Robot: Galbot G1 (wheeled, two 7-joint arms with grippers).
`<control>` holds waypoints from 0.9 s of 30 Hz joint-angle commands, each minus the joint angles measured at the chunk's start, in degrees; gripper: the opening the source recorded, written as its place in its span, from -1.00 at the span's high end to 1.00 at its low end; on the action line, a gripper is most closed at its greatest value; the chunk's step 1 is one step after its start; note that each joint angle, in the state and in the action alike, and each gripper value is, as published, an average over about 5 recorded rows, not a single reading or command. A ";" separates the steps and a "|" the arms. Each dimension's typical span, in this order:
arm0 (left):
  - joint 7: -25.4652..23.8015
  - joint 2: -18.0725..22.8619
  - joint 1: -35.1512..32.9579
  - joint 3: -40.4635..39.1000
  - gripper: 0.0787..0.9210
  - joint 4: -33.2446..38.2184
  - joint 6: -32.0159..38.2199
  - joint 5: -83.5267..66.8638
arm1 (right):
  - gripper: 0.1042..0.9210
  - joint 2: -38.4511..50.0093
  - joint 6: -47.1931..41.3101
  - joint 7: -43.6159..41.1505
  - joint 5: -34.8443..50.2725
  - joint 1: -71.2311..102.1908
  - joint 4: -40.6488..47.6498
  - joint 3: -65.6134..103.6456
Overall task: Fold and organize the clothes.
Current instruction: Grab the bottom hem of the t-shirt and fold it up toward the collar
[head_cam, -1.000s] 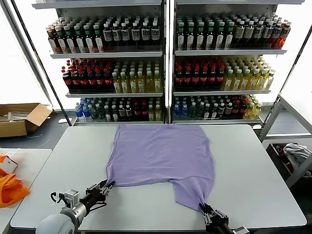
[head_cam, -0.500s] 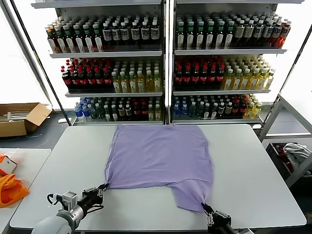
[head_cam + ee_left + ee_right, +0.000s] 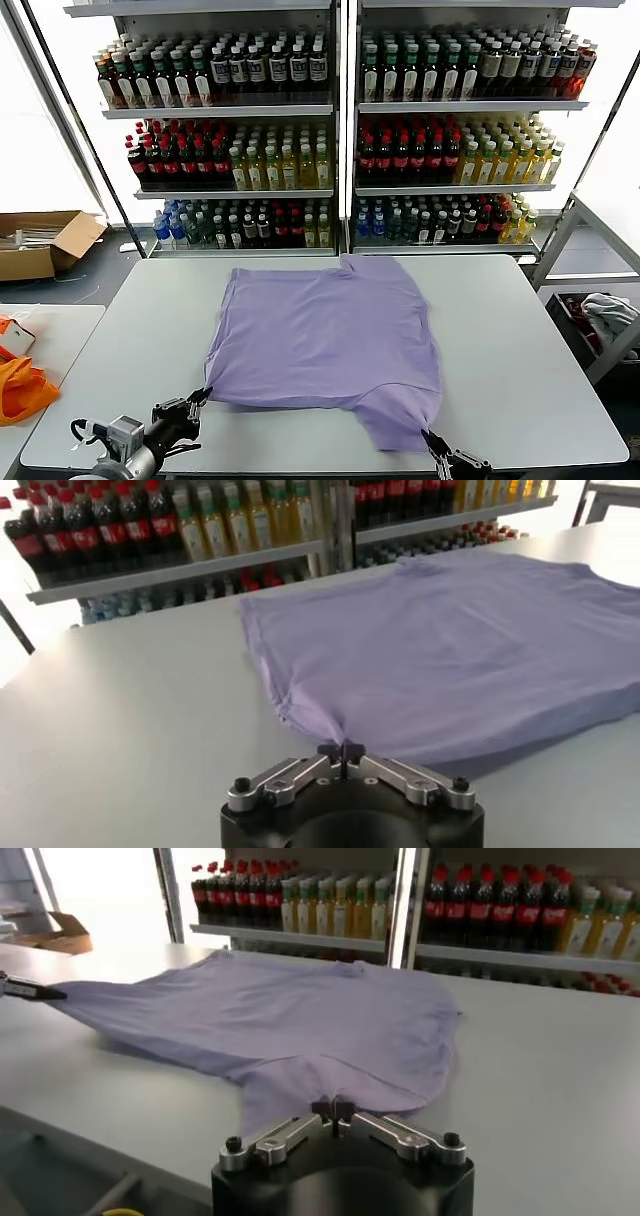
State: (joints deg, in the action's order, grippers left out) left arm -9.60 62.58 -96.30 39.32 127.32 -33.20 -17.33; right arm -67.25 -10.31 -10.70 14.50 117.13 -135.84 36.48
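Note:
The lavender T-shirt (image 3: pixel 325 335) lies spread on the grey table (image 3: pixel 520 350), plain side up. My left gripper (image 3: pixel 200 396) is shut on its near left corner, low over the table's front edge; the left wrist view shows the pinch (image 3: pixel 342 749) and the T-shirt (image 3: pixel 450 650). My right gripper (image 3: pixel 428 436) is shut on the near right corner, which is drawn out into a point toward the front edge. The right wrist view shows that gripper (image 3: pixel 334 1110) and the T-shirt (image 3: pixel 300 1018).
Drink shelves (image 3: pixel 340 130) stand behind the table. A cardboard box (image 3: pixel 45 243) sits on the floor at left. An orange cloth (image 3: pixel 20 388) lies on a side table at left. A grey-white cloth bundle (image 3: pixel 605 312) sits on a rack at right.
Both grippers have pulled back toward the table's near edge with the T-shirt corners. The T-shirt has slid slightly toward me and its far edge is still near the table's back.

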 commanded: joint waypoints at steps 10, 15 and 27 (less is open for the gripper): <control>-0.94 -1.71 4.23 2.77 0.98 1.17 0.05 -2.50 | 0.99 0.82 5.13 3.66 6.04 -10.72 0.24 -0.47; -0.90 -4.68 11.77 -0.20 0.98 -4.64 0.03 -7.23 | 0.99 4.49 3.11 6.40 10.59 -20.54 4.87 -2.29; -0.97 -5.78 28.70 -9.24 0.98 -19.37 0.12 -11.05 | 0.99 8.46 1.66 10.90 16.88 -36.90 17.16 -9.51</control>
State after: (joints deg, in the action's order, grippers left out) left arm -10.52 58.01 -77.58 34.12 115.75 -33.10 -25.83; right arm -60.51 -8.53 -2.08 27.74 91.31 -125.11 30.22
